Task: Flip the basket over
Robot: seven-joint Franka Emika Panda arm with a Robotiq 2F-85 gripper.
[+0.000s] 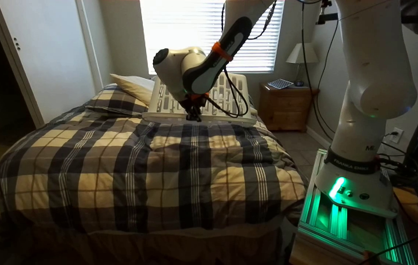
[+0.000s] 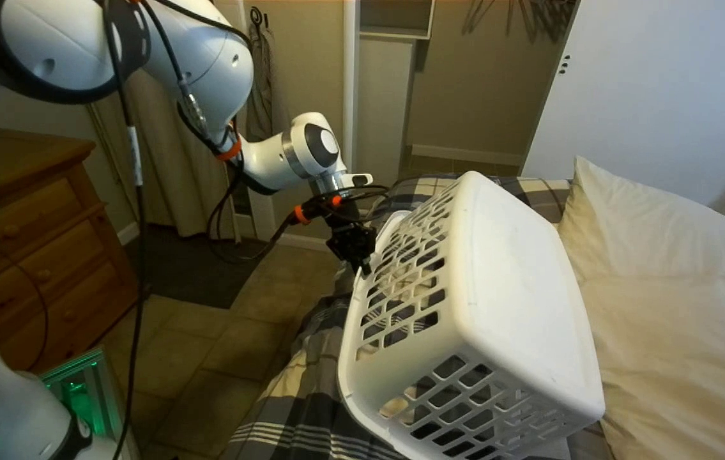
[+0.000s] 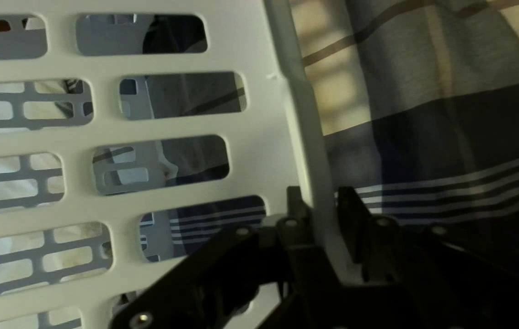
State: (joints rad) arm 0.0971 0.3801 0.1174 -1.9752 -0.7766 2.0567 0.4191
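The basket (image 2: 522, 275) is located at the head end of the worktop (image 1: 194, 176), a bed with a plaid cover (image 3: 442, 109). It sits tilted: the solid base (image 2: 534, 313) is angled upward, toward the cream pillow (image 2: 669, 338); the mouth is directed away from it. The claw (image 3: 321, 196) grips the rim (image 3: 305, 123) at a long side, with the fingers (image 3: 296, 208) on opposite faces, as the wrist view shows. Contact between the gripped edge and the cover cannot be confirmed.

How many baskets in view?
1: the basket, tilted, beside the cream pillow on the bed, its rim in the gripper. No second one shows; one could be hidden.
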